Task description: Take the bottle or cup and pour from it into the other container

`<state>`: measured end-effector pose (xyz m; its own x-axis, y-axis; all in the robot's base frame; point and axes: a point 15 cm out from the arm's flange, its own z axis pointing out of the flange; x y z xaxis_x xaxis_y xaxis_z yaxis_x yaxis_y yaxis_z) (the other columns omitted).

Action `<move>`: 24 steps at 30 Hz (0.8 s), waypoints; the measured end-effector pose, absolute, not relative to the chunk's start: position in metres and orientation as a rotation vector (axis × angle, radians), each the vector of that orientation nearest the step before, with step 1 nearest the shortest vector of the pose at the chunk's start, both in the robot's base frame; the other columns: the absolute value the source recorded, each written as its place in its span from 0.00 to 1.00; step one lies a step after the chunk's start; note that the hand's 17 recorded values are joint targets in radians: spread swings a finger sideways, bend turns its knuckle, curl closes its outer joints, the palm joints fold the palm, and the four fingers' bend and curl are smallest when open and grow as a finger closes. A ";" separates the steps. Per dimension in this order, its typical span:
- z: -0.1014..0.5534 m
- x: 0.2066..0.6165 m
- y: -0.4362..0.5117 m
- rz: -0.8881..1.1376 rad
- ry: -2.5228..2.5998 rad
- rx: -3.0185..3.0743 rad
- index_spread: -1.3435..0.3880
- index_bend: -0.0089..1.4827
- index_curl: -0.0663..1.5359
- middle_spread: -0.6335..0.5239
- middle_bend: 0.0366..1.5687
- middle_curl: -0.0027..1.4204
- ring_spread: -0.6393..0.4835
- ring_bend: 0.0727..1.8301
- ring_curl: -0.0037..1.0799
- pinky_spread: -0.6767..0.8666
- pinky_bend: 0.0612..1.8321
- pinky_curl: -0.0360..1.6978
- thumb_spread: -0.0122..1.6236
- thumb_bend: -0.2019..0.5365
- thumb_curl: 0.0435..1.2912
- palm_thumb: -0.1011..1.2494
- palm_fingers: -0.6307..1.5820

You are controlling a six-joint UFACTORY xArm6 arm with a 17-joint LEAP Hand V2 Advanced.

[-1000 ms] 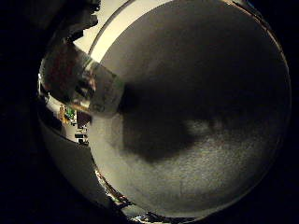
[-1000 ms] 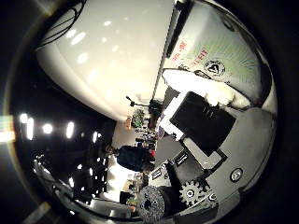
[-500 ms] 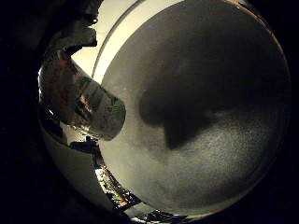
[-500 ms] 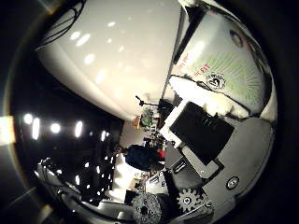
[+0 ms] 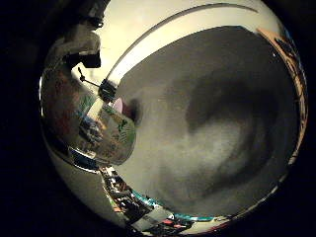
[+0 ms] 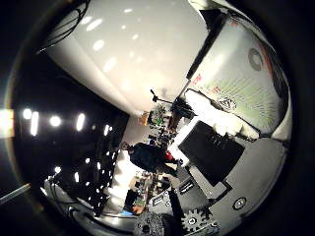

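The bottle is clear plastic with a printed label and lies close against my palm in the right little finger side palm view, above the grey table top. Dark parts of my hand reach over the bottle. In the right thumb side palm view the bottle's white and green label fills one side, right next to the black and white parts of my hand, which is curled round it. A small pink thing shows past the bottle's end; I cannot tell what it is.
A soft shadow lies on the table top. The table's pale edge curves past the bottle. The right thumb side palm view looks out at a white wall, ceiling lights and distant room clutter.
Both views have swung, so the hand has turned with the bottle. The bottle now fills more of the little finger side view, and the shadow on the table is fainter and wider.
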<state>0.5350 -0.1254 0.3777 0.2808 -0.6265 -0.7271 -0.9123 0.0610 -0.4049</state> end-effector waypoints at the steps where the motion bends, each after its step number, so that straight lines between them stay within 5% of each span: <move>1: 0.380 0.535 -0.117 0.395 1.431 -1.682 0.56 0.64 0.71 0.33 0.77 0.72 0.34 0.78 0.77 0.31 0.86 0.42 0.35 0.24 0.58 0.87 0.67; 24: 0.383 0.561 0.071 -0.232 1.342 -2.696 0.56 0.64 0.72 0.31 0.76 0.77 0.31 0.75 0.86 0.30 0.85 0.48 0.34 0.24 0.60 0.86 0.66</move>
<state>0.5608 0.0708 0.3835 0.5949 -0.7996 0.0827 -0.7809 -0.5992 -0.1762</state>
